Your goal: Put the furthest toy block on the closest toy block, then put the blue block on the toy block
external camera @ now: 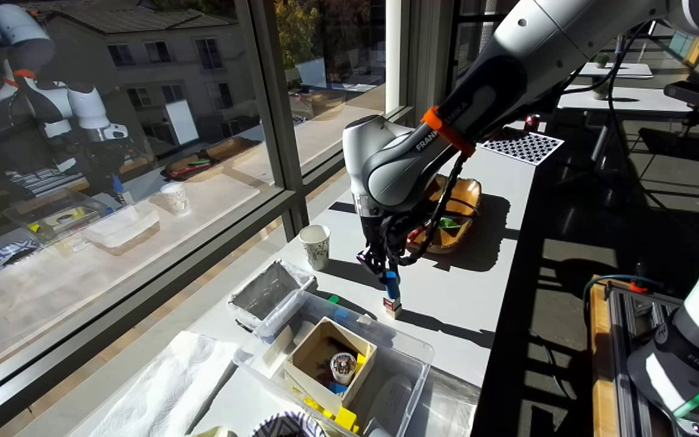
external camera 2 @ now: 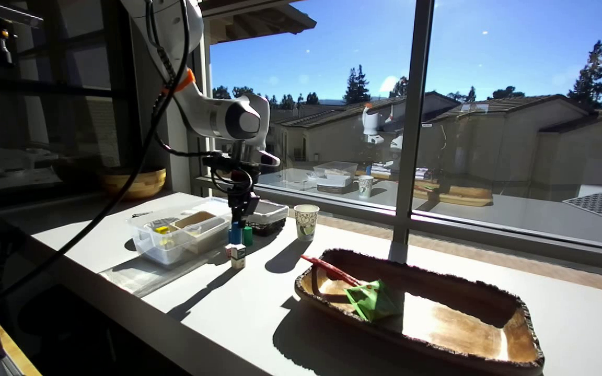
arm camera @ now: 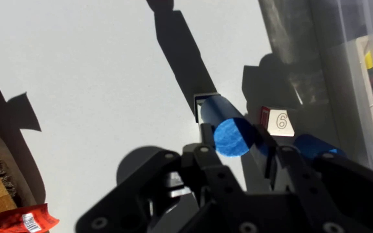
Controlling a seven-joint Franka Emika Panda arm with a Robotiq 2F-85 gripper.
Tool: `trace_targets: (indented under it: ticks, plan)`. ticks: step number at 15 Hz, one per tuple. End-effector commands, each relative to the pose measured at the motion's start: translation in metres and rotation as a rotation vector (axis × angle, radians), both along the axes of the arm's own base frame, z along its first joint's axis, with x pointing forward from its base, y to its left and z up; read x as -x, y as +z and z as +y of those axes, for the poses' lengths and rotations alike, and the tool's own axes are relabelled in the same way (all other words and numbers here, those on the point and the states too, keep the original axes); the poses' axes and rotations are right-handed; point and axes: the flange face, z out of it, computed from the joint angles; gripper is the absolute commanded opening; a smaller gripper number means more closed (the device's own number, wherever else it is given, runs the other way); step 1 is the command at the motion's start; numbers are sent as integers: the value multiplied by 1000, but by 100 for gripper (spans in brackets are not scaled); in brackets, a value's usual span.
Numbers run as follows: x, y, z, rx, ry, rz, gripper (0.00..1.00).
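Note:
My gripper [arm camera: 235, 131] is shut on the upright blue block [arm camera: 231, 139], a round cylinder, with one finger on each side of it. In both exterior views the blue block [external camera: 391, 285] stands over a pale toy block [external camera 2: 238, 257] with patterned faces. Its lower end meets that toy block or hangs just above it; I cannot tell which. Whether the pale part is one block or two stacked is also unclear. Beside it, in the wrist view, sits another toy block [arm camera: 280, 122] with a "6" on its white face and a red side.
Near the clear plastic bin [external camera 2: 175, 253] are a second blue cylinder [arm camera: 316, 145] and a green cylinder [external camera 2: 247, 236]. A paper cup [external camera 2: 306, 222] and a lined basket [external camera: 240, 306] stand by the window. The wooden tray [external camera 2: 437, 347] holds red and green packets.

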Motion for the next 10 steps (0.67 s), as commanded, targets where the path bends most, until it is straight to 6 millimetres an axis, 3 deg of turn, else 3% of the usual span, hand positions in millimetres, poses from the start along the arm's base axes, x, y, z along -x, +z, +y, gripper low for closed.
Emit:
trace_targets:
  ticks: [1, 10]
  plan:
    - [7, -1, 2, 23, -12, -33, 9]
    - [11, -4, 5, 41, -28, -42, 9]
